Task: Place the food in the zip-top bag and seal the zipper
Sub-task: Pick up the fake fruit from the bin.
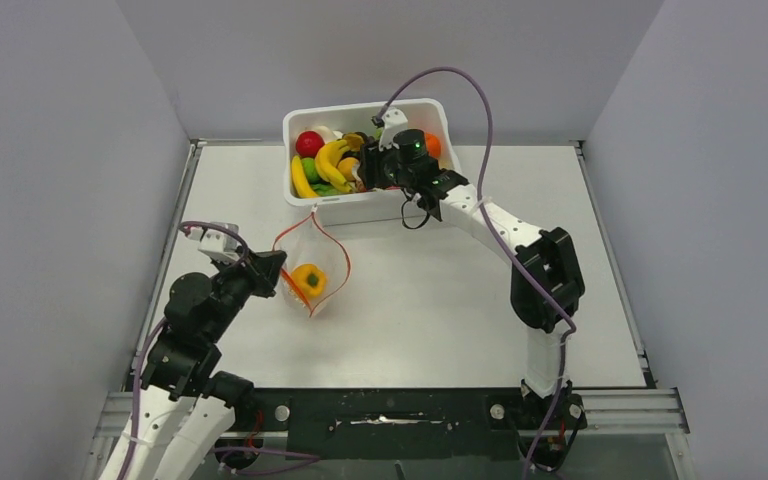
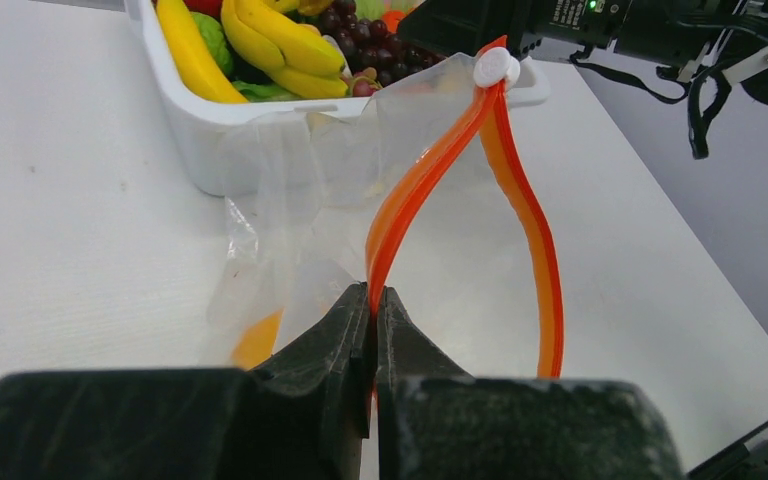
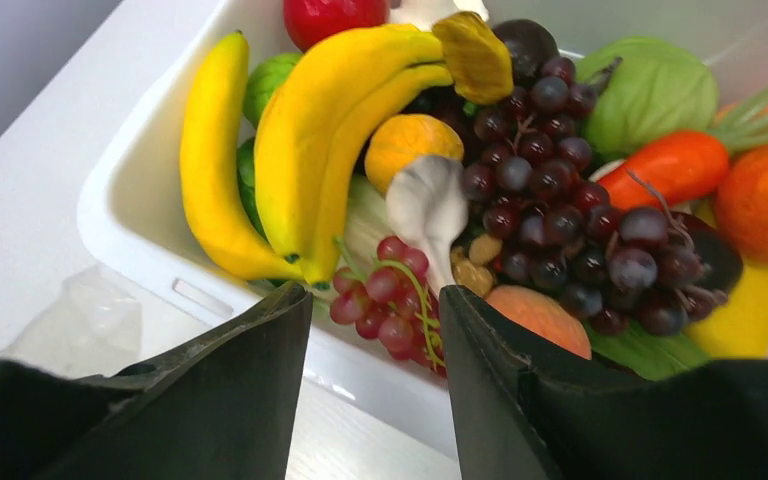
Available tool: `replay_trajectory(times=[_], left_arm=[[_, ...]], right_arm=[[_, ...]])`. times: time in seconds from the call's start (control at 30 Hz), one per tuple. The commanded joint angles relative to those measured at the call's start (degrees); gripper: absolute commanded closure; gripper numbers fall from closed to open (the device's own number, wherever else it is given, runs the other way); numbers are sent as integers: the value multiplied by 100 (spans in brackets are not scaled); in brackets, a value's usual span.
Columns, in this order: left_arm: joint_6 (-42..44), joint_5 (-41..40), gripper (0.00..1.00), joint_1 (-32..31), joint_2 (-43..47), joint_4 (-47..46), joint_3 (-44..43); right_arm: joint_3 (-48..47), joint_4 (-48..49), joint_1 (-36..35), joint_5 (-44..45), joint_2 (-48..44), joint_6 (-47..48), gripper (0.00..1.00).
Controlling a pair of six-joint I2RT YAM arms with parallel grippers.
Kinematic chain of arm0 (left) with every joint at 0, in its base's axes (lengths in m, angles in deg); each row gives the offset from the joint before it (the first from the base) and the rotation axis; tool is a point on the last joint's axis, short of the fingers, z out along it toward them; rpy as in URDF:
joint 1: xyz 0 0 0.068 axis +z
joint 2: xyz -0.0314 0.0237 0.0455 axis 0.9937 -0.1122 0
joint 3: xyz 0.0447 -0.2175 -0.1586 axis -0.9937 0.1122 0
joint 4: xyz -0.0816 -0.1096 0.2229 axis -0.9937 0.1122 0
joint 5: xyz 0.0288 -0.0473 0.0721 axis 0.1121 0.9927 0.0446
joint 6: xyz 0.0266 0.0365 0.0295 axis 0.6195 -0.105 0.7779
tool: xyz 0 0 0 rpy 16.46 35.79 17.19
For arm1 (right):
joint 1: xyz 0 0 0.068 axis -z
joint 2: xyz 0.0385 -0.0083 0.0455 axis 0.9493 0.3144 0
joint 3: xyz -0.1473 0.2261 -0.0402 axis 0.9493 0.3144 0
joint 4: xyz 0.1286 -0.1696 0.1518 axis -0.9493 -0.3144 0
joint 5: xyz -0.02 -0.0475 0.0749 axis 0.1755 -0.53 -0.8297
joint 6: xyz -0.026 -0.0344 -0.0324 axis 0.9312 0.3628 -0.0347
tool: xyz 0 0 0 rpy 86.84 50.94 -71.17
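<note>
Pinching the zipper (image 2: 430,180), left gripper (image 2: 373,300) props the bag (image 2: 300,200) open; slippage would collapse it. Right gripper (image 3: 373,300), spread over grapes (image 3: 550,190) at centre frame, may snag bananas (image 3: 310,150).

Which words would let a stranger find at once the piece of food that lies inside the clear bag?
Start at the white tub at the far side of the table. Just in front of it lies a clear bag whose orange-red zipper the left gripper pinches. Inside sits a yellow-orange pepper with a green stem, the only food outside the tub.
</note>
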State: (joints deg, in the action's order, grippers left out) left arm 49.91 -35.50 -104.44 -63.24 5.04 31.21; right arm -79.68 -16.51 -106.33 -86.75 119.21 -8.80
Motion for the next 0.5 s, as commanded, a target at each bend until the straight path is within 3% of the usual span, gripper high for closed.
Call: replay_trajectory(times=[0.0, 0.47], left_arm=[[-21, -371, 100, 124, 249, -218, -72], [-108, -126, 100, 350, 295, -349, -28]], right_arm=[[-531, 843, -72, -495, 279, -163, 48], [-1351, 1186, -252, -675, 1393, -270, 42]])
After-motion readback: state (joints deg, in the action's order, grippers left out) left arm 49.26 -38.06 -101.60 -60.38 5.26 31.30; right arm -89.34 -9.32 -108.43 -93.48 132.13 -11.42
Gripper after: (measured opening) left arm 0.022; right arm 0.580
